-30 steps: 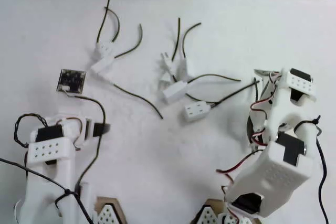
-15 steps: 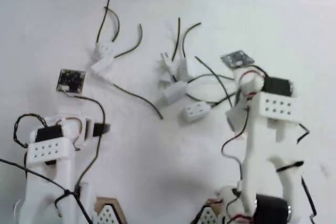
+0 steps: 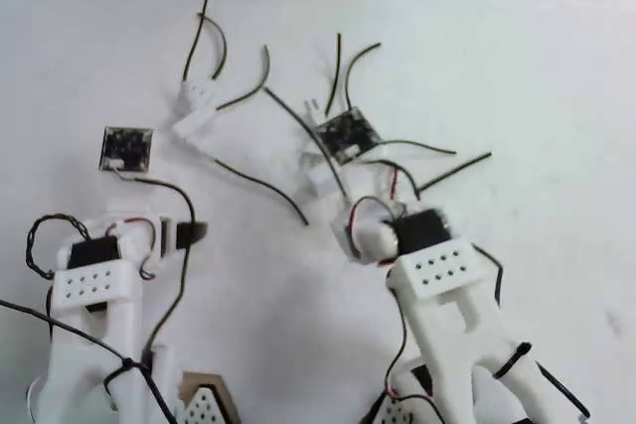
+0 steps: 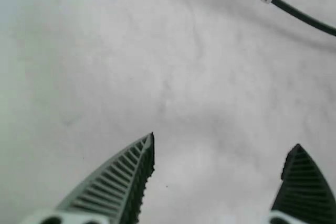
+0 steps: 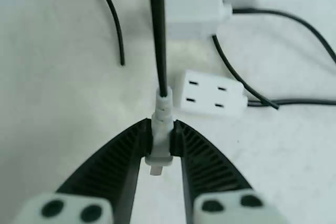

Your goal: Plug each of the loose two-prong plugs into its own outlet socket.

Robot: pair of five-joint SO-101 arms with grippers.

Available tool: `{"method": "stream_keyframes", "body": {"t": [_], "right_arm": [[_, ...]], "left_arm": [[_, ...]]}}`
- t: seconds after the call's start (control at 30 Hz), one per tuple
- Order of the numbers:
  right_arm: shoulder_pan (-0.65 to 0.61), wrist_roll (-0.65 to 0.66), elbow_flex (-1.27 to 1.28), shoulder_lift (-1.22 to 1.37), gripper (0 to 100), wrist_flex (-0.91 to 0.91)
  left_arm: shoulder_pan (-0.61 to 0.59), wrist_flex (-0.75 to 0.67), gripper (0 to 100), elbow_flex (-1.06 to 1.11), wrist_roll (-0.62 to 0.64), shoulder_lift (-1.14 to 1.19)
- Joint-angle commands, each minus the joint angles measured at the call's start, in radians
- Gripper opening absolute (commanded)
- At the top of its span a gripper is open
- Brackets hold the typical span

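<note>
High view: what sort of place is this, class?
Probably a robotics lab bench: white table, left arm and right arm side by side, outlet socket and plug on cut cords.

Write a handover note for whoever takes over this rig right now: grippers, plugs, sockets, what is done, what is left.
Left gripper: open, over bare table.
Right gripper: shut on a plug, beside the socket, whose four slots are empty.
Done: one plug grasped.
Left: insert it, then the rest.
Other white connectors lie beyond the left arm; joined or not, I cannot tell.
</note>
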Motion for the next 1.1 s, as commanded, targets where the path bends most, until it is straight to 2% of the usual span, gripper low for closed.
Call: {"method": "stream_keyframes", "body": {"t": [0.0, 0.43, 0.67, 0.87, 1.07], "right_arm": [[-0.065, -0.048, 0.014, -0.033, 1.8, -0.114], [-0.351, -0.195, 0.049, -0.033, 1.8, -0.206], [-0.423, -0.196, 0.123, -0.096, 1.8, -0.271], [-0.435, -0.195, 0.279, -0.355, 1.7, -0.348], [-0.441, -0.196, 0.348, -0.498, 1.7, -0.349]], "left_arm": [[-0.01, -0.025, 37, -0.009, 0.041, -0.024], [-0.012, -0.023, 37, -0.064, 0.144, -0.025], [0.019, -0.018, 37, -0.098, 0.169, -0.038], [0.081, 0.046, 37, -0.106, 0.275, -0.225], [0.213, 0.229, 37, -0.098, 0.288, -0.473]]}}
